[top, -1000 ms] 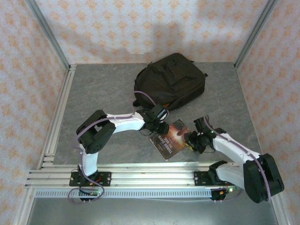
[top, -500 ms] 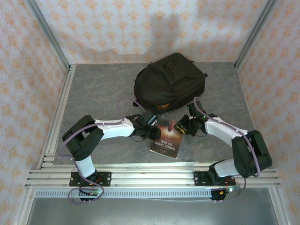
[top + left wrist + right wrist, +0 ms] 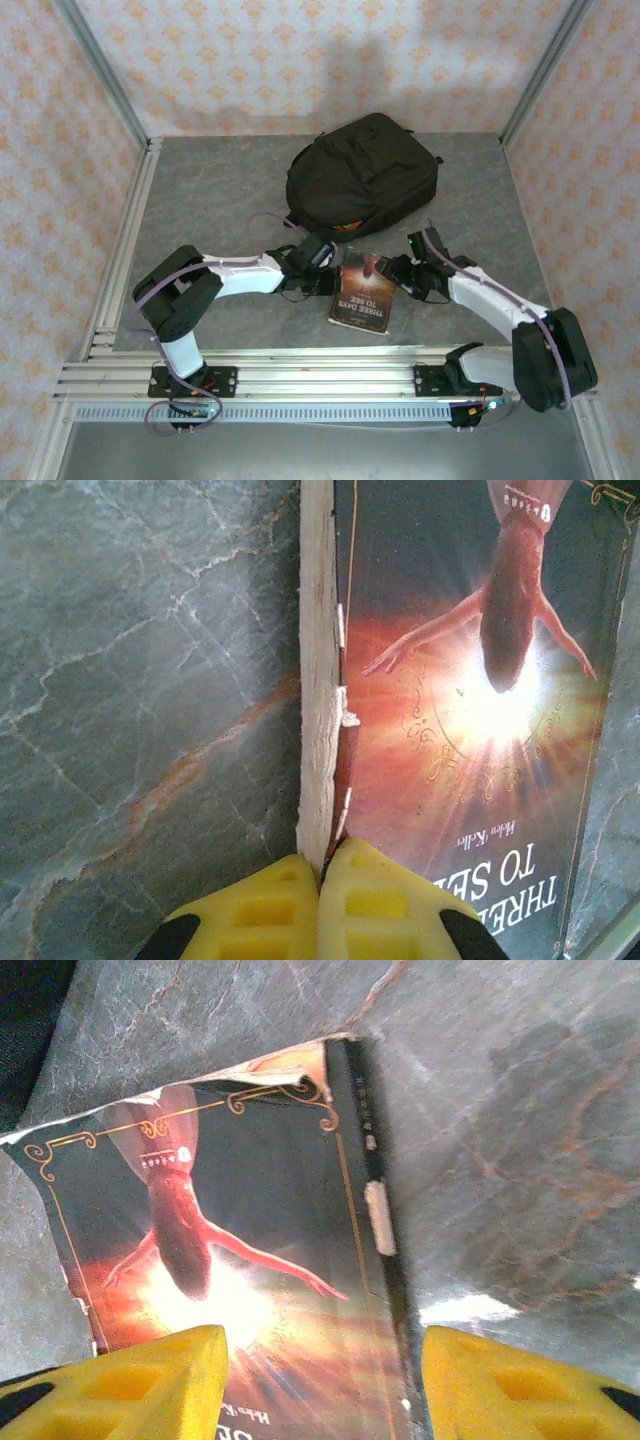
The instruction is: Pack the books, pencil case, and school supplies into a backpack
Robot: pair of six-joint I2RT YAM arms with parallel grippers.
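The black backpack [image 3: 362, 175] lies at the back middle of the grey table [image 3: 200, 200], and an orange sliver [image 3: 345, 229] shows at its near edge. In front of it a dark brown book [image 3: 364, 293] with a glowing figure on its cover lies flat. My left gripper [image 3: 325, 284] is at the book's left side. In the left wrist view it [image 3: 322, 865] is shut, pinching the cover's edge beside the white page block of the book [image 3: 470, 730]. My right gripper [image 3: 322, 1352] stands open over the book [image 3: 230, 1210], one finger above the cover and the other beyond the spine.
Aluminium rails [image 3: 300, 375] run along the table's near edge, and another rail [image 3: 125, 250] runs down the left side. Patterned walls close in the back and both sides. A dark corner of the backpack [image 3: 25, 1020] shows in the right wrist view.
My left gripper has shut on the book's cover edge. My right gripper has opened and shifted over the book's right side. The book has turned to lie straighter on the table.
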